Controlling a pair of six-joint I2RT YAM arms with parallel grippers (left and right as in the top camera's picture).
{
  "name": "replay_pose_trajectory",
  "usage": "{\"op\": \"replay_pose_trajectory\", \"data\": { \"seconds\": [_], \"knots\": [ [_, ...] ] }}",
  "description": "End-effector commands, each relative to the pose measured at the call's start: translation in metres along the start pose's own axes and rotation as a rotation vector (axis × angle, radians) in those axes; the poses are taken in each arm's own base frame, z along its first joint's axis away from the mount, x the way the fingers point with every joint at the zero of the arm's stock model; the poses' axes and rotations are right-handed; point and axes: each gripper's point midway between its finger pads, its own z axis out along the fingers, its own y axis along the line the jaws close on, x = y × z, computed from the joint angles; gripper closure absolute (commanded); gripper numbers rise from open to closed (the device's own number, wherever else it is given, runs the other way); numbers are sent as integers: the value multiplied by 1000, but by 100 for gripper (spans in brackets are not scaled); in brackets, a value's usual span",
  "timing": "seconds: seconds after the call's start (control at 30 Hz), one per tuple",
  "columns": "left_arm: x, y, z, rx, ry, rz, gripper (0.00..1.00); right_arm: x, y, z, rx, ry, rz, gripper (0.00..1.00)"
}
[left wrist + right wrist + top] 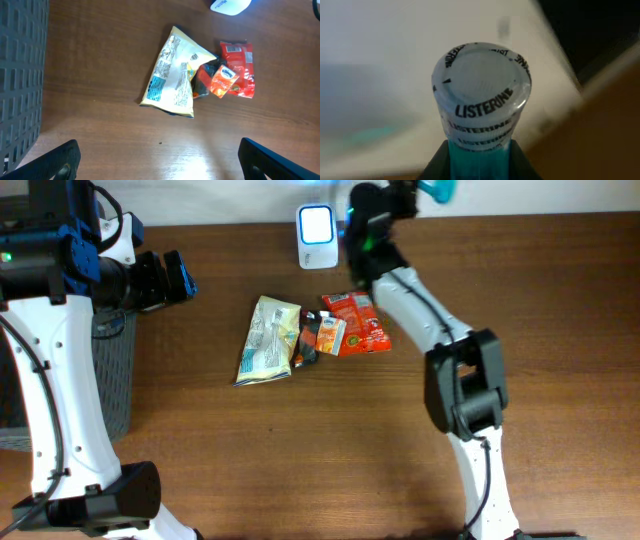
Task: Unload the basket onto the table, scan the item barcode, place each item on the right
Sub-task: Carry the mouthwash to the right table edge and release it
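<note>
Where the overhead view is consulted, the right claw (pixel 388 202) is found closed on the teal plastic mouthwash bottle (pixel 437 188), raised at the far edge of the brown wooden table (pixel 300 450). The bottle projects to the claw's right and is partly cut off by the frame. The white upright scanner (pixel 316 236), its window lit blue, stands near the claw on its left. On the robot's side of the claw lie a pale yellow foil pouch (pixel 268 340), a red foil pouch (pixel 360 322) and a small orange-and-black packet (pixel 320 335) overlapping both. The left claw (pixel 172 277) is spread wide and empty, well apart, above a grey mesh basket (pixel 110 370).

In the left wrist view, nothing is seen between the fingers of the left claw; the three packets lie ahead of it and the basket wall lies to its left.

In the right wrist view, the white ribbed plastic cap (pixel 480 85) fills the centre, and dark fingers (pixel 437 164) flank the teal body just below it. No barcode is visible.

Three faults are judged possible. A read may fail if the label is turned away from the scanner window or carried past it. The bottle may pivot or slip, since it is gripped high and the liquid weight hangs beyond the fingers. The scanner may be knocked over if the approach is made too close.
</note>
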Motion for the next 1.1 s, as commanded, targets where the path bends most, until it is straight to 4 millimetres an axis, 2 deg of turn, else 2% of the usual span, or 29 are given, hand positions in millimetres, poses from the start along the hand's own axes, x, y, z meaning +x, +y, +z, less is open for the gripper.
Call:
{"op": "replay_pose_trajectory", "data": {
  "seconds": [0.0,0.07,0.13,0.2,0.27,0.43,0.57,0.6,0.63,0.67,0.73,0.83,0.93,1.0,1.07],
  "knots": [
    [0,-1,-5,2,-14,-6,1,44,-64,35,165,190,26,88],
    [0,-1,-5,2,-14,-6,1,84,-77,56,181,294,-23,89],
    [0,-1,-5,2,-14,-6,1,116,-91,69,194,372,-42,89],
    [0,-1,-5,2,-14,-6,1,163,-110,84,207,483,-51,89],
    [0,-1,-5,2,-14,-6,1,194,-118,91,186,555,-43,89],
    [0,-1,-5,2,-14,-6,1,300,-134,100,3,824,104,89],
    [0,-1,-5,2,-14,-6,1,348,-155,102,-54,950,187,88],
    [0,-1,-5,2,-14,-6,1,364,-168,102,-41,987,194,84],
    [0,-1,-5,2,-14,-5,1,373,-177,102,-29,1008,196,62],
    [0,-1,-5,2,-14,-6,1,385,-190,102,-7,1035,207,31],
    [0,-1,-5,2,-14,-6,1,399,-203,100,11,1067,209,1],
    [0,-1,-5,3,-13,-6,1,410,-217,97,28,1098,212,2],
    [0,-1,-5,2,-14,-5,1,404,-223,97,23,1090,227,1],
    [0,-1,-5,2,-14,-6,1,392,-213,97,-61,1068,292,1],
    [0,-1,-5,2,-14,-6,1,375,-193,97,-214,1039,397,1]
  ]
}}
